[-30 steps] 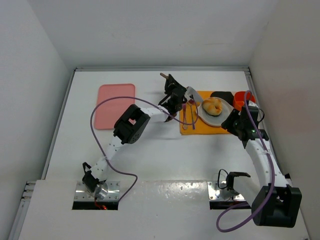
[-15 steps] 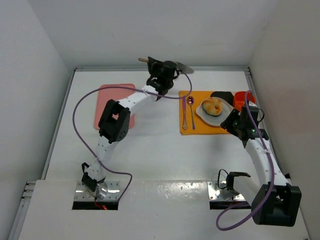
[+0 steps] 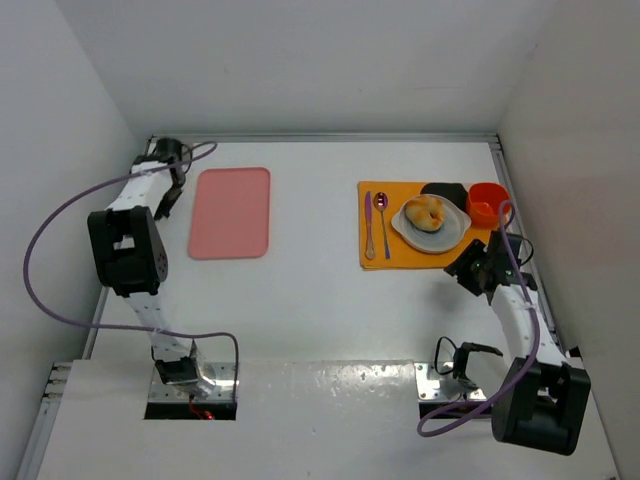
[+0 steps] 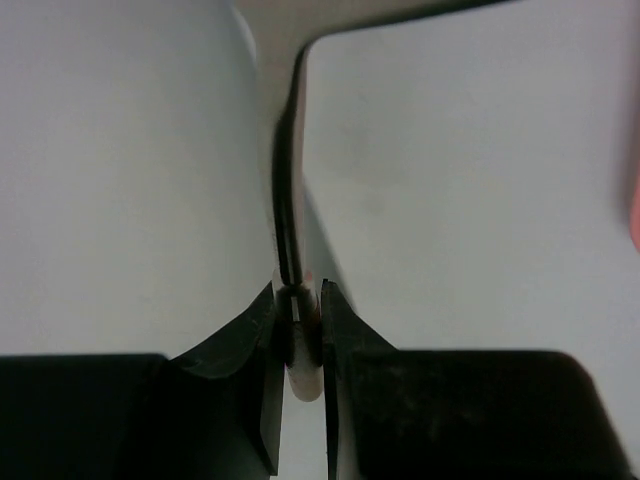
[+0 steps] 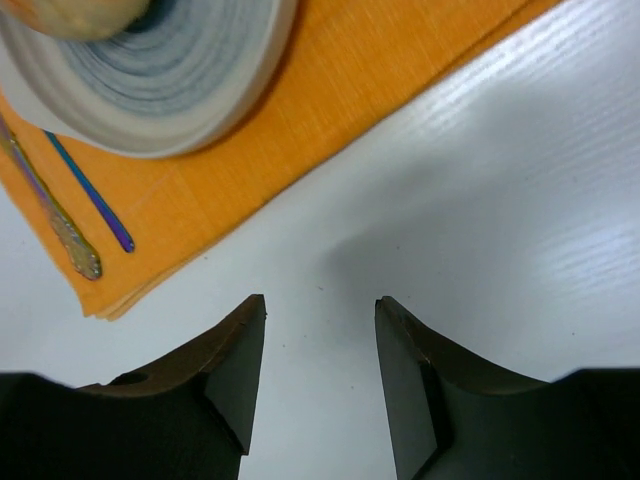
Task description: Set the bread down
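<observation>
White table [image 3: 300,290] fills a walled white enclosure, with both arms bolted at its near edge.

On the right wrist view, the right gripper [image 5: 320,310] has its two dark jaws standing apart with only bare table showing between them; it holds nothing. Just beyond its tips lies the near corner of an orange mat [image 5: 300,120]. From above, this gripper [image 3: 470,268] sits just off the mat's near right corner [image 3: 400,255].

A white plate [image 3: 445,238] rests on the mat, and the bread [image 3: 427,211] lies on the plate, a golden bun; only its edge [image 5: 75,12] peeks in over the plate's rim [image 5: 180,100] in the wrist view. Left of the plate on the mat lie a purple spoon [image 3: 382,225] and a second slim utensil [image 3: 368,225], side by side. Behind the plate stand a black bowl [image 3: 443,190] and an orange-red cup [image 3: 485,203].

The left gripper [image 3: 163,205] is well apart from all this, at the far left corner of the table beside the wall. Its jaws are pressed nearly together, the handle of a utensil held between the fingers [image 4: 345,400]. A pink tray [image 3: 230,212] lies just right of it.
</observation>
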You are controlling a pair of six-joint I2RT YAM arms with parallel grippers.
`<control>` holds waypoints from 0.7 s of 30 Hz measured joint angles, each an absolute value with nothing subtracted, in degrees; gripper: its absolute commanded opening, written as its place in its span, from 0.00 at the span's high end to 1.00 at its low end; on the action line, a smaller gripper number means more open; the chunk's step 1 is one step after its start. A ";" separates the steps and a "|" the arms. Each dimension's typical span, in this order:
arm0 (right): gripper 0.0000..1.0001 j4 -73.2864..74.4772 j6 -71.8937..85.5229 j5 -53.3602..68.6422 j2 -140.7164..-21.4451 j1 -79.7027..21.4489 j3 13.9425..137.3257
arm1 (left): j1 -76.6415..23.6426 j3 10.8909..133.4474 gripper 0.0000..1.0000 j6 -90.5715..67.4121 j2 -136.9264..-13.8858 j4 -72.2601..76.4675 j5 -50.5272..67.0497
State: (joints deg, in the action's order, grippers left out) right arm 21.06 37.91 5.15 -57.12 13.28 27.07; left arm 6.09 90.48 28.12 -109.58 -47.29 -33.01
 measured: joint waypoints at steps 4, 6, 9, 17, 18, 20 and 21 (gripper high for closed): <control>0.51 21.21 39.09 4.86 -56.42 13.32 24.47 | 12.38 80.66 1.00 21.71 -108.90 -52.12 -26.44; 0.51 21.41 39.29 4.40 -55.68 13.32 23.75 | 14.09 78.59 1.00 20.08 -108.90 -53.25 -24.03; 0.51 21.56 39.27 3.40 -54.22 13.32 22.87 | 15.55 77.43 1.00 18.15 -109.12 -52.99 -22.17; 0.45 23.99 39.03 0.45 -49.91 13.32 21.43 | 15.84 76.84 0.91 15.27 -114.34 -50.94 -20.82; 0.41 24.51 39.05 0.21 -49.50 13.34 21.37 | 15.84 76.60 0.87 14.94 -115.07 -50.92 -20.69; 0.35 25.26 38.94 -0.10 -48.64 13.37 21.10 | 15.84 76.44 0.76 14.68 -115.70 -51.03 -20.16; 0.30 25.67 38.98 -0.23 -47.97 13.37 20.80 | 15.84 76.44 0.75 14.57 -115.81 -51.20 -19.79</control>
